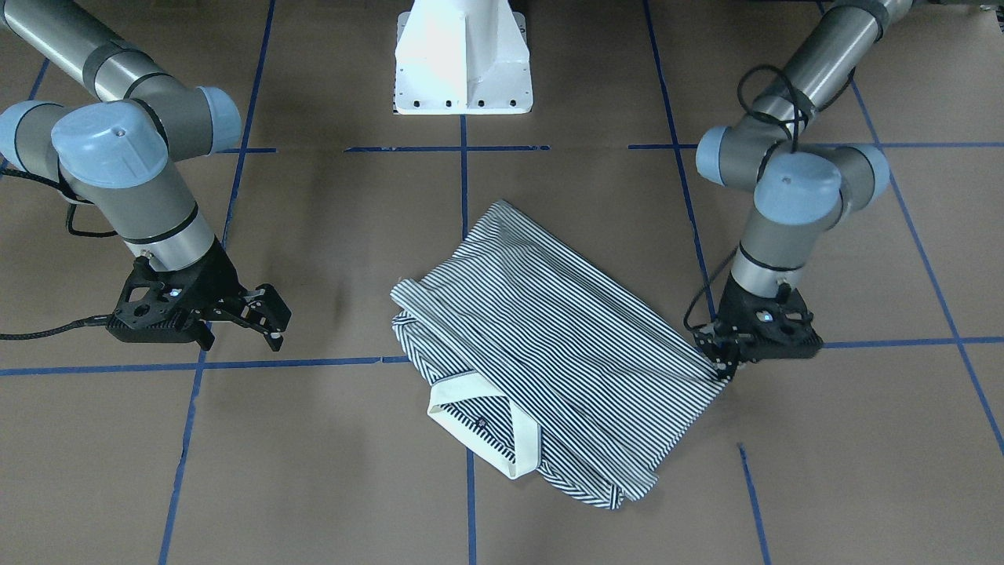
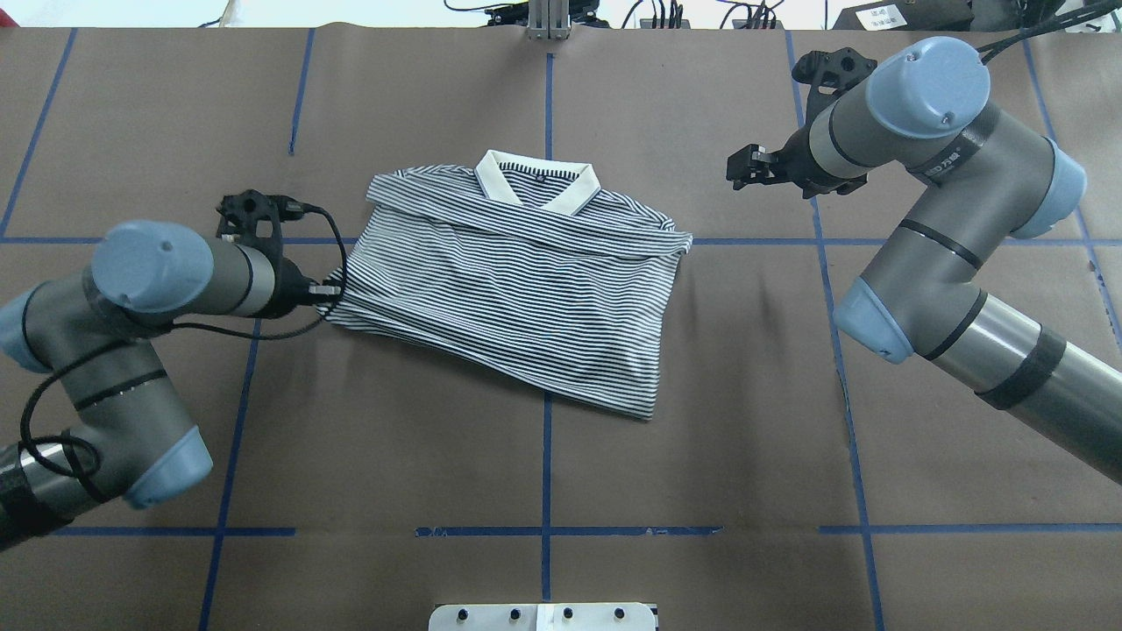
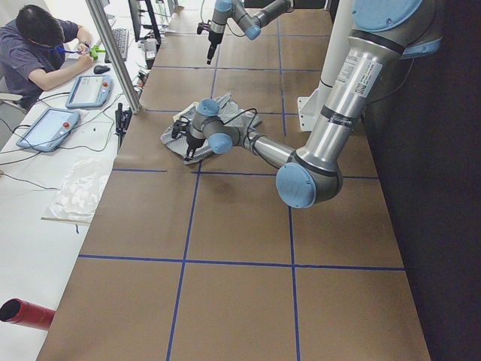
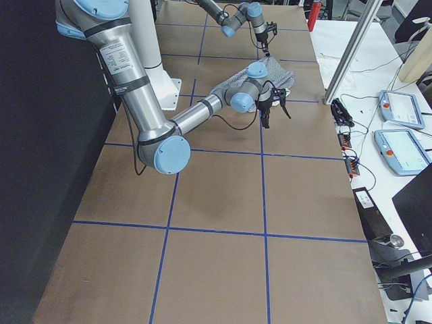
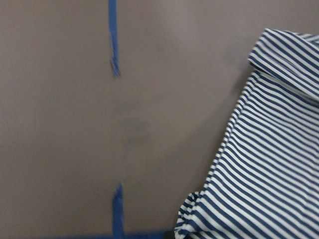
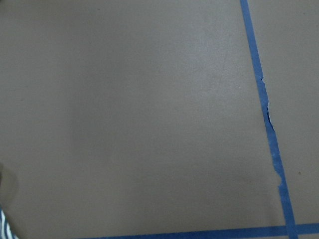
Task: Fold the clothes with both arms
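Overhead exterior: navy-and-white striped polo shirt lies part-folded mid-table. Left gripper is pinched shut on its left corner, probably to drag and turn the shirt. Right gripper hangs wide open and empty at far right, clear of the cloth.

I work in a robot lab: my counter is papered brown, gridded with blue tape, and pendants lie on a side desk by a person.

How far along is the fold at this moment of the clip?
Done: the polo shirt lies folded into a rough rectangle, collar showing. In hand: the left gripper seems to pinch its corner; the right gripper is open, off the cloth. Left: a further, neater fold.
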`<state>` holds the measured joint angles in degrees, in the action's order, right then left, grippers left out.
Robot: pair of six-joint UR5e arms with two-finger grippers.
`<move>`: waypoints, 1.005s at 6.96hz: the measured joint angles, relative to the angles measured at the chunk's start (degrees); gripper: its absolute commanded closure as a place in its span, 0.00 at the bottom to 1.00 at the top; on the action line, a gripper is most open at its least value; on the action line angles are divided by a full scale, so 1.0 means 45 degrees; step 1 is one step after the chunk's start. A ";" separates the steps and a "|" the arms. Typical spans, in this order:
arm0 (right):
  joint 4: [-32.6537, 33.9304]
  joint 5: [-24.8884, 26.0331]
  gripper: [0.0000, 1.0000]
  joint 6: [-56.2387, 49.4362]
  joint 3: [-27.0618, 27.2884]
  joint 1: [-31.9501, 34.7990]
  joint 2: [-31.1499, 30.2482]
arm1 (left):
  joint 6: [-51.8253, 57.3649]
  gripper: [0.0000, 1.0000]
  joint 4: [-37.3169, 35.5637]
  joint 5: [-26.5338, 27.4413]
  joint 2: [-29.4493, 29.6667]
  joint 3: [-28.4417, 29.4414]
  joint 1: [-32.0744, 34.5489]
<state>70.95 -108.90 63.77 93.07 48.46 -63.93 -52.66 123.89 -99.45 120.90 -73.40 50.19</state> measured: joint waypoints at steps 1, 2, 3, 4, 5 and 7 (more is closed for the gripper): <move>-0.0003 0.0000 0.00 0.0005 -0.0004 -0.0003 0.0010 | 0.0197 1.00 0.1353 0.0692 0.1692 0.2869 0.0431; -0.0005 0.0005 0.00 0.0039 -0.0012 -0.0021 0.0039 | 0.0264 0.01 0.2274 0.1183 0.2878 0.4859 0.0629; -0.0005 0.0013 0.00 0.0294 -0.0042 -0.0099 0.0140 | 0.0589 0.00 0.2693 0.1369 0.3318 0.5693 0.0731; -0.0001 0.0049 0.04 0.0844 -0.0211 -0.0276 0.0459 | 0.1391 0.00 0.2850 0.1241 0.3305 0.5818 0.0913; -0.0013 0.0311 0.17 0.1671 -0.0792 -0.0519 0.1189 | 0.2550 0.00 0.2921 0.0475 0.2968 0.5448 0.1316; -0.0119 0.1659 0.42 0.3918 -0.3414 -0.1157 0.3841 | 0.3761 0.00 0.2953 -0.1034 0.1990 0.4046 0.1845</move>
<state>70.42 -101.43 81.41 77.71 43.26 -46.64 -35.74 137.18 -104.10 129.85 -55.20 58.49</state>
